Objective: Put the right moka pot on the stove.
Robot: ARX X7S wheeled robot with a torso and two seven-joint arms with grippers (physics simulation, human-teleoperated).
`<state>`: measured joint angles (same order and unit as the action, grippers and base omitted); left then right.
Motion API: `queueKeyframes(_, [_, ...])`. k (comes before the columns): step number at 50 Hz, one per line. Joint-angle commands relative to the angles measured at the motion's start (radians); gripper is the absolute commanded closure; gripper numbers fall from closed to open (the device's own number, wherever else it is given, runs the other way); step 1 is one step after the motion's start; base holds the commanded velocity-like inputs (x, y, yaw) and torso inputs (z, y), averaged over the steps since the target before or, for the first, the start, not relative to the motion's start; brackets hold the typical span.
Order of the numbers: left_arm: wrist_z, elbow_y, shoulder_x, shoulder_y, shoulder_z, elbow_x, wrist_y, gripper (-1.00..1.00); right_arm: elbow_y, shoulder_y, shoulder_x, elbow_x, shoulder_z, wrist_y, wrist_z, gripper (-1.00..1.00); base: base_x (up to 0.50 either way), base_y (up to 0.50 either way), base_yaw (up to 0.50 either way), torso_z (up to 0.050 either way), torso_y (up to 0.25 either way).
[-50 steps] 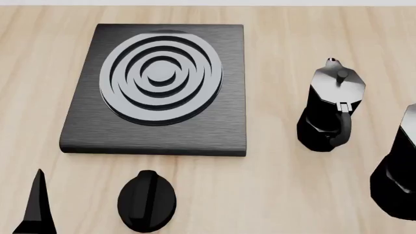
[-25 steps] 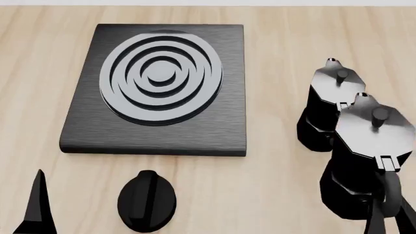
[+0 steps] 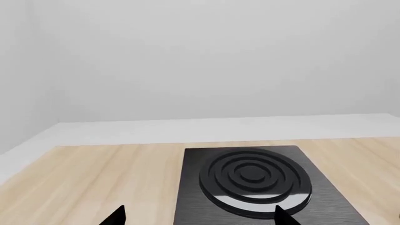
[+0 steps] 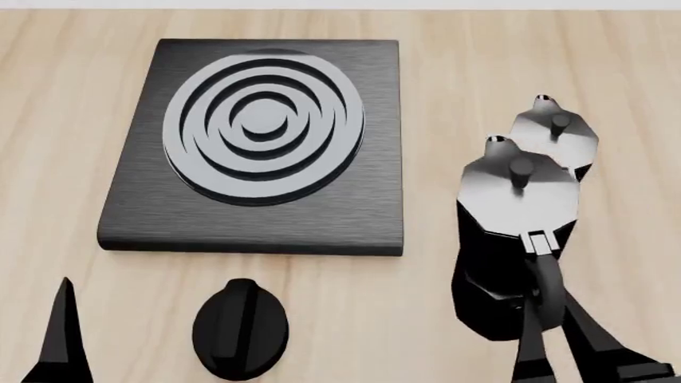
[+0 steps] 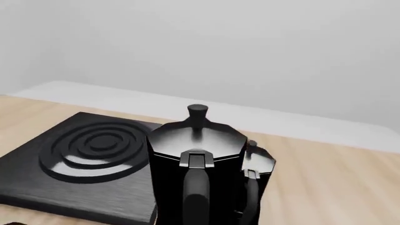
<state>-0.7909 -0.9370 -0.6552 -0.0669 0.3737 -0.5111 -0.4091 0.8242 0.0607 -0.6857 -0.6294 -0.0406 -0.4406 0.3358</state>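
In the head view, the right gripper (image 4: 545, 351) is clamping the handle of the black faceted right moka pot with its shiny grey lid (image 4: 511, 239), which has shifted leftward toward the flat black square stove with raised burner rings (image 4: 255, 144), now overlapping its identical twin pot (image 4: 559, 132).

In the left wrist view, the left gripper (image 3: 196, 216) is showing widely parted fingertips, holding nothing.

In the right wrist view, the pot is held in the air beside the stove, not on it.

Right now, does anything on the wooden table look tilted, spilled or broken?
Nothing stands out. The black faceted moka pot with the grey lid is upright, with the right gripper at its handle. Its twin pot stands upright behind it. The flat black stove slab and round black knob look intact. No spill shows.
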Motion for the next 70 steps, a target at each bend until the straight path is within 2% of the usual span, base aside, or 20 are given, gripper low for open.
queueKeyframes(1, [0.000, 0.002, -0.003, -0.001, 0.003, -0.001, 0.004, -1.00, 0.019, -0.133, 0.005, 0.018, 0.078, -0.067, 0.002, 1.00, 0.00, 0.00, 0.00, 0.000, 0.010])
queueKeyframes(14, [-0.004, 0.001, -0.006, -0.003, 0.000, -0.011, 0.006, -1.00, 0.014, -0.266, 0.025, -0.018, 0.141, -0.142, 0.011, 1.00, 0.00, 0.00, 0.00, 0.001, 0.001])
queueKeyframes(33, [-0.006, 0.003, -0.009, -0.001, 0.004, -0.013, 0.014, -1.00, -0.110, -0.508, 0.097, -0.033, 0.250, -0.240, -0.004, 1.00, 0.00, 0.00, 0.00, 0.000, 0.001])
queueKeyframes(60, [-0.007, 0.003, -0.016, -0.001, 0.005, -0.021, 0.025, -1.00, -0.322, -0.756, 0.232, 0.003, 0.375, -0.269, -0.054, 1.00, 0.00, 0.00, 0.00, 0.000, 0.001])
queueKeyframes(70, [-0.008, 0.004, -0.018, -0.004, 0.010, -0.022, 0.024, -1.00, -0.438, -0.825, 0.290, 0.041, 0.424, -0.225, -0.095, 1.00, 0.00, 0.00, 0.00, 0.000, 0.001])
